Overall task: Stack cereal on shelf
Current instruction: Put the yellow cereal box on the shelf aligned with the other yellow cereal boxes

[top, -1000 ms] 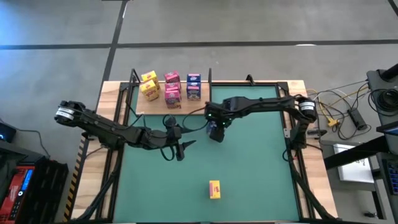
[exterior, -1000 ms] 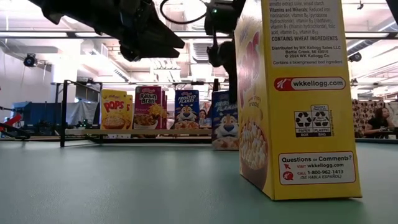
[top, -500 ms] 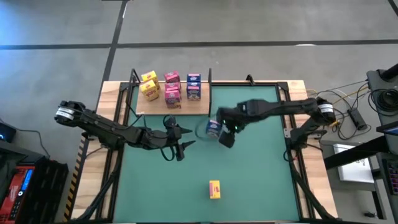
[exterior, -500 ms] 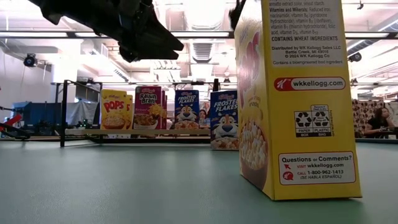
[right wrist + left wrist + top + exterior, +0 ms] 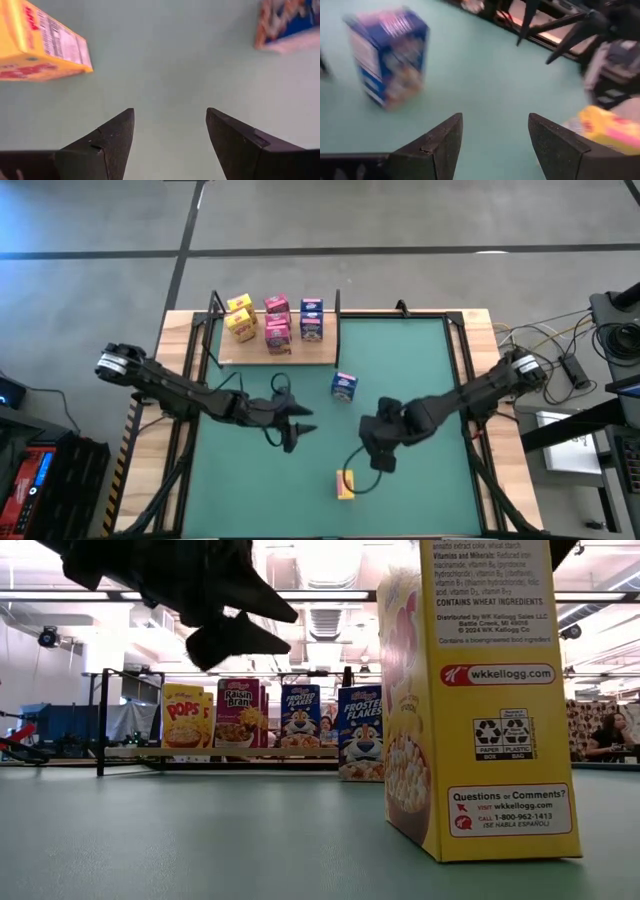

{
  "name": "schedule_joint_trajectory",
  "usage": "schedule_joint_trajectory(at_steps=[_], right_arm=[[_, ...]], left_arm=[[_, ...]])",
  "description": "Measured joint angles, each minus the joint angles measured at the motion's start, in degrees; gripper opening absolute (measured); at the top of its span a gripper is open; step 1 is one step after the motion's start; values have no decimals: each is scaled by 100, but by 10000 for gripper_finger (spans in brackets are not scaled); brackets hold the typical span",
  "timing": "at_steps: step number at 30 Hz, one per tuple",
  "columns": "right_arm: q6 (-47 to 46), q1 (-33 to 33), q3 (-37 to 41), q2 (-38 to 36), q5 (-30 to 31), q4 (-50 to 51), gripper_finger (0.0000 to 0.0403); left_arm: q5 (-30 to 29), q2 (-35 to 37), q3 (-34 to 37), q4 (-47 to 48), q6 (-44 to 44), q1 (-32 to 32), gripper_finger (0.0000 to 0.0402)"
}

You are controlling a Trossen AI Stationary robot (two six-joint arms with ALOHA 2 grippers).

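Cereal is split three ways on my screens. Nearest me, a yellow box [image 5: 345, 483] stands upright on the green mat [image 5: 420, 370], toward the near edge and slightly right of centre; in the low view its side panel [image 5: 480, 700] fills the right half of the picture. My right gripper [image 5: 379, 448] hangs just beyond and to the right of that box, not touching it. Its wrist camera shows both fingers [image 5: 107, 142] spread wide with bare mat between them, so it carries nothing; the yellow box [image 5: 40, 45] sits off to one side of the fingers.

Farther in and to the left, my left gripper [image 5: 290, 430] hovers over the middle of the mat. Its fingers [image 5: 437, 145] are also parted with only mat between them, empty.

Beyond both grippers a blue Frosted Flakes box [image 5: 344, 386] stands alone on the mat, just in front of the shelf's right end. The left wrist view shows it upright [image 5: 390, 60], well clear of the fingers.

Farthest away is the shelf [image 5: 310, 356], a pale board between black uprights at the far left of the table. On it stand yellow Corn Pops boxes [image 5: 240, 318] at the left, pink Raisin Bran boxes [image 5: 277, 322] in the middle and two blue Frosted Flakes boxes [image 5: 311, 318] at the right, all upright in a row.
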State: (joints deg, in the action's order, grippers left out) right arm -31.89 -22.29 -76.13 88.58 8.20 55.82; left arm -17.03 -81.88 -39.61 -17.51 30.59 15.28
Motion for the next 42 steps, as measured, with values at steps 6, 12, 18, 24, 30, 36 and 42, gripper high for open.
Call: schedule_joint_trajectory(at_steps=[6,12,18,24,30,36,42], right_arm=[[365,-311,414,37,390,-1016,235],[500,-465,788,52,471,-1480,233],[940,-560,912,20,341,-1581,233],[2277,-574,761,-2,230,-1538,233],[2913,-546,592,-2,230,-1549,233],[3967,-546,259,-2,223,-1576,233],[4972,-549,220,89,176,-1628,233]], left_arm=[[696,-486,-390,20,1509,173,210],[993,-1007,-984,445,2214,354,210],[1061,-1218,-1924,2439,2149,436,210],[365,-1235,-2521,4564,1914,434,210],[266,-1214,-2417,4861,2280,442,210],[589,-1214,-2113,4863,2755,444,210],[607,-1205,-1838,4858,3221,543,210]])
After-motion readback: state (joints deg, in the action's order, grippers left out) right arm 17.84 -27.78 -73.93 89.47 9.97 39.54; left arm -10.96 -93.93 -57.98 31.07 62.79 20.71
